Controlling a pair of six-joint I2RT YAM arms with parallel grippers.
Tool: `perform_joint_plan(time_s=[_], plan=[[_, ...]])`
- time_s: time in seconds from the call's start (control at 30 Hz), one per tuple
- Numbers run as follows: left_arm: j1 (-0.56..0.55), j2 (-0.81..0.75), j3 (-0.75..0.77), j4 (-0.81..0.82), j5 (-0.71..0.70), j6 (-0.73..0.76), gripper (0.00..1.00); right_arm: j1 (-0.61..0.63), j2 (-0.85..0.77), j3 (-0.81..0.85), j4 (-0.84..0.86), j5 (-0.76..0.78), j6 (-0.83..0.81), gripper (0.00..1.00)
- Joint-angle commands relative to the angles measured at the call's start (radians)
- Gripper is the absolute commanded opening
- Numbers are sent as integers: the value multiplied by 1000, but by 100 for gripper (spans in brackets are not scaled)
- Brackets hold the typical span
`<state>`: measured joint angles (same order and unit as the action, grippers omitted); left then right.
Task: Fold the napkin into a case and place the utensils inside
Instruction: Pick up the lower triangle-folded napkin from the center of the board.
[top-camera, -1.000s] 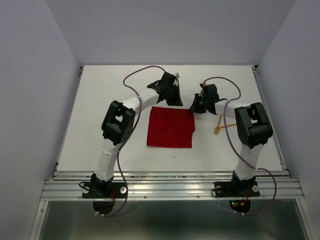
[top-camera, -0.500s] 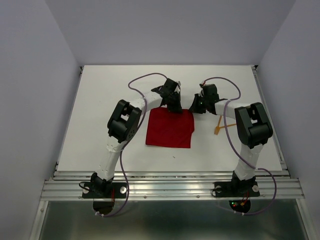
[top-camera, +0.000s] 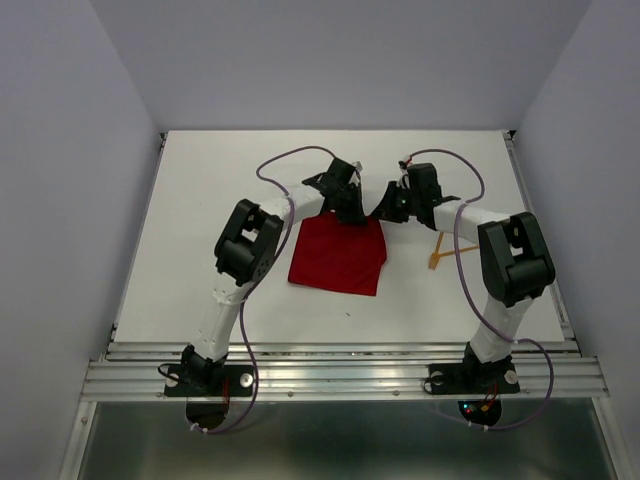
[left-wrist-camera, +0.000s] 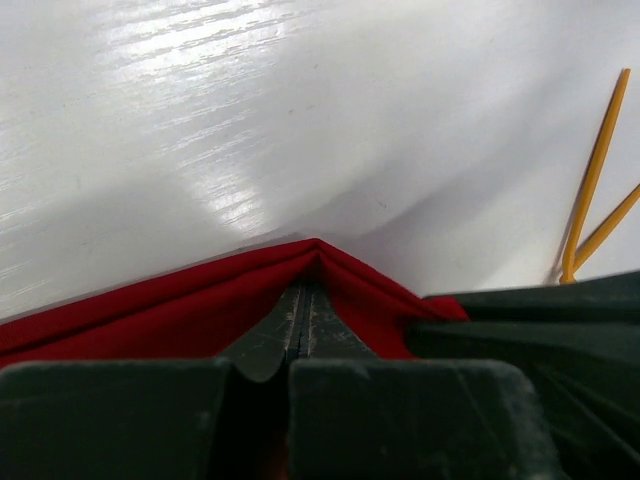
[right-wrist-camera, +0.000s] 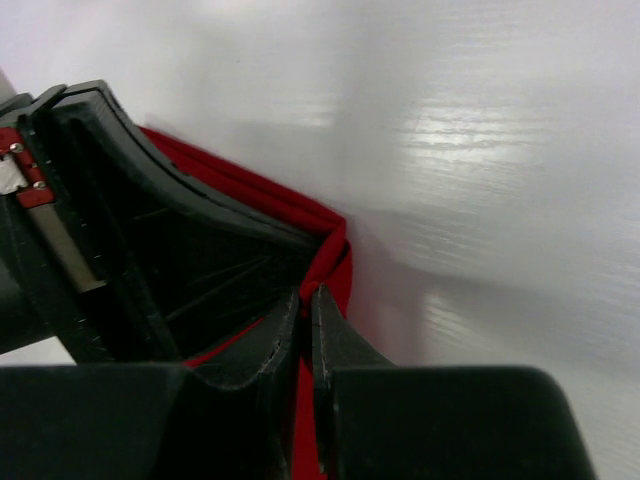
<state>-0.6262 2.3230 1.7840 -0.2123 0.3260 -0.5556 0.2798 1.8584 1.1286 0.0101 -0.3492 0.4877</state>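
Note:
The red napkin (top-camera: 338, 256) lies folded in a rough square at the table's middle. My left gripper (top-camera: 350, 212) is shut and presses down on it near its far edge; in the left wrist view the closed tips rest on the cloth. My right gripper (top-camera: 385, 213) is shut on the far right corner, the red cloth (right-wrist-camera: 335, 260) pinched between its tips (right-wrist-camera: 306, 300). The two grippers sit close together. Two orange utensils (top-camera: 443, 250) lie crossed on the table to the right of the napkin; they also show in the left wrist view (left-wrist-camera: 592, 180).
The white table (top-camera: 200, 200) has side rails and a metal rail (top-camera: 340, 375) along its near edge. Purple cables (top-camera: 290, 160) loop over both arms.
The left gripper moved down, already shut, onto the napkin near its far edge. The right gripper shifted slightly farther back. The napkin's far edge is drawn up and its outline has skewed.

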Motion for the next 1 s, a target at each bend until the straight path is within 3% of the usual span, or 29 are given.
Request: perform_joint_plan(time_s=[0.0,0.5,0.97], plan=[[6,-1,-44,-30,-53,20,0,21,-56,16,56,-50,35,1],[13,-25,-64,-19,-51,6,0,82,51,94,90,-25,114,1],[36,-128,-130,5,-51,-17,0,93,74,73,103,116,233,1]])
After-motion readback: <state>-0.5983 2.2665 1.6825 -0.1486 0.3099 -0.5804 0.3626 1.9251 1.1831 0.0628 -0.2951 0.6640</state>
